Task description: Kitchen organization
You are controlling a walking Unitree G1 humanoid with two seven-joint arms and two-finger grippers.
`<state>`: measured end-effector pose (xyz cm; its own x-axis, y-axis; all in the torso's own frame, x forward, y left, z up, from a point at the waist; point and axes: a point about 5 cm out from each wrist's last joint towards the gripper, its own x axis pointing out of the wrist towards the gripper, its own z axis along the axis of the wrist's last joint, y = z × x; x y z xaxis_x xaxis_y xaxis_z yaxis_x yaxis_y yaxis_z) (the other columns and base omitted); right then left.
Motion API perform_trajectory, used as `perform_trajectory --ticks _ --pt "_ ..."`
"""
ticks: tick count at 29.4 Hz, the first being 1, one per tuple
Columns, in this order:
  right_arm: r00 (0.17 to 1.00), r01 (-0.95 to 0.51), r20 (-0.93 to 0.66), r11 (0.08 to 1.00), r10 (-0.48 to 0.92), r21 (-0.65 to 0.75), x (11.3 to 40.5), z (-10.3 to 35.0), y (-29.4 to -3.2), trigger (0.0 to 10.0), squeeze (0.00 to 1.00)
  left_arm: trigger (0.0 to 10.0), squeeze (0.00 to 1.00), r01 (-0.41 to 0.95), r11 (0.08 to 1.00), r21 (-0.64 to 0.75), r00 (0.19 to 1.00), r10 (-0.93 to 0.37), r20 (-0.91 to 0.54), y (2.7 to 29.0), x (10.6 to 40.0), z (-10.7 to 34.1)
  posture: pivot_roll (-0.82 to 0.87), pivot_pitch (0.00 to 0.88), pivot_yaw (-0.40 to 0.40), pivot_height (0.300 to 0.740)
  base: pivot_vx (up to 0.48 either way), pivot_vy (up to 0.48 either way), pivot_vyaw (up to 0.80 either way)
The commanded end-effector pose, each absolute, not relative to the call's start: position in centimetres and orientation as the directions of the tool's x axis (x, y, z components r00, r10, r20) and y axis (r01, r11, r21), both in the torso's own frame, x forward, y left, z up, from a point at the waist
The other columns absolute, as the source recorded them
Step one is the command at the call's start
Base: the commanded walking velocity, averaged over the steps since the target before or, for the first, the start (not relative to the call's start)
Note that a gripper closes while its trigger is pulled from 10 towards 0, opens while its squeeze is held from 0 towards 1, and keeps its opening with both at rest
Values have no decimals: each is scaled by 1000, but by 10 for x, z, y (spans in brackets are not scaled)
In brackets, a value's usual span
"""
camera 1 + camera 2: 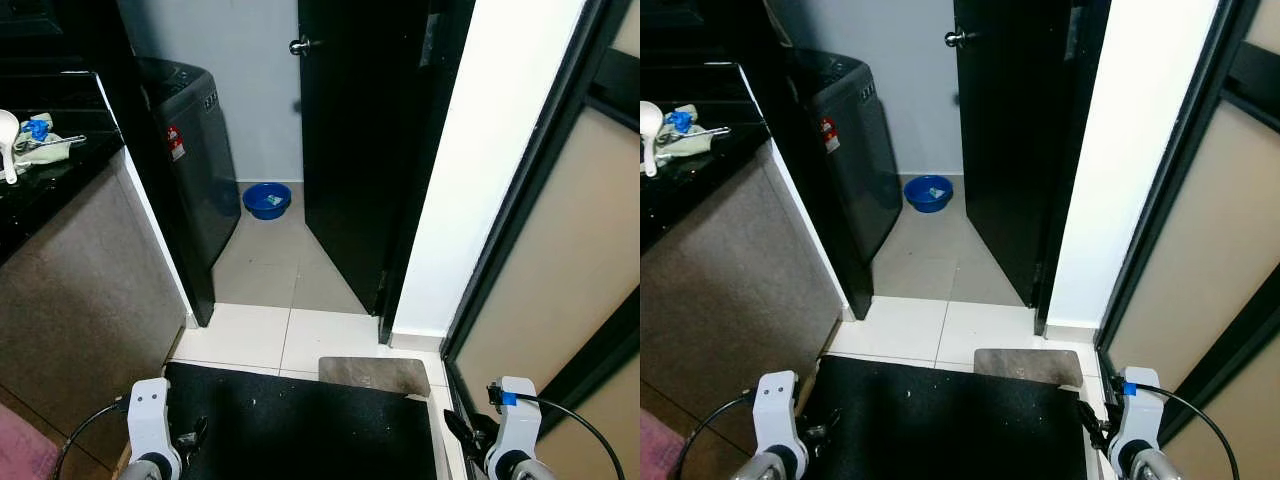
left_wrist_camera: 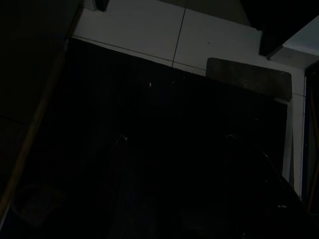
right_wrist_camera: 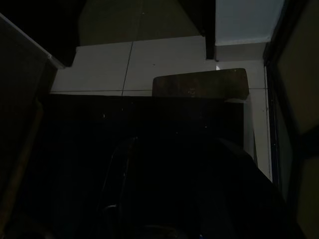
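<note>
Standing on a black floor mat (image 1: pixel 300 425), facing a narrow passage floored in pale tiles (image 1: pixel 265 335); a smaller grey mat (image 1: pixel 375 374) lying at the black mat's far edge, partly on the tiles. To the left, a dark-topped kitchen desk (image 1: pixel 45 185) with a brown front; on its top, near the far end, a white spoon (image 1: pixel 8 140), a crumpled cloth (image 1: pixel 42 152) and a small blue item (image 1: pixel 37 127) resting on the cloth, all close together. Beyond the desk, a dark grey washing machine (image 1: pixel 190 150) against the wall, with a red sticker on its side; a blue basin (image 1: pixel 267 200) on the floor between the machine and a dark door (image 1: pixel 350 140) standing ajar, its metal knob (image 1: pixel 299 45) near the top. Right of the door, a white wall (image 1: pixel 480 170), then a beige panel in a black frame (image 1: pixel 560 270).

Left gripper (image 1: pixel 190 440) low at the left, hanging over the black mat; right gripper (image 1: pixel 458 432) low at the right, beside the black frame; both arms idle. Wrist views very dark: mat, tiles and grey mat just made out; cannot tell how far either pair of fingers is apart, nor see anything held.
</note>
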<state>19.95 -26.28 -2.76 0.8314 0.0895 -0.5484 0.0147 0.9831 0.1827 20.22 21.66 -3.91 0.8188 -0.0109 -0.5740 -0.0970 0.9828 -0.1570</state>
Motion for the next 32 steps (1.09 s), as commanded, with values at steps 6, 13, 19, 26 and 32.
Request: perform_trajectory --ticks 6,13,19,26,32 --pt "830 24 -550 980 91 197 200 -28 -260 10000 0 10000 0 -111 982 -153 816 2 -578 223 201 -42 -46 0 15 740 0 0 0" --pt "830 24 -551 980 91 197 200 -28 -260 10000 0 10000 0 -112 982 -151 815 4 -580 224 201 -44 -44 0 18 740 0 0 0" --pt "831 25 -550 980 90 197 200 -28 -259 10000 0 10000 0 -112 982 -151 813 3 -582 226 201 -45 -46 0 21 740 0 0 0" --pt "832 24 -548 980 90 198 200 -28 -259 10000 0 10000 0 -114 982 -150 810 4 -586 227 200 -47 -44 0 23 740 0 0 0" --pt "832 22 -547 980 91 198 200 -28 -259 10000 0 10000 0 -114 982 -148 808 5 -589 228 200 -48 -44 0 24 740 0 0 0"
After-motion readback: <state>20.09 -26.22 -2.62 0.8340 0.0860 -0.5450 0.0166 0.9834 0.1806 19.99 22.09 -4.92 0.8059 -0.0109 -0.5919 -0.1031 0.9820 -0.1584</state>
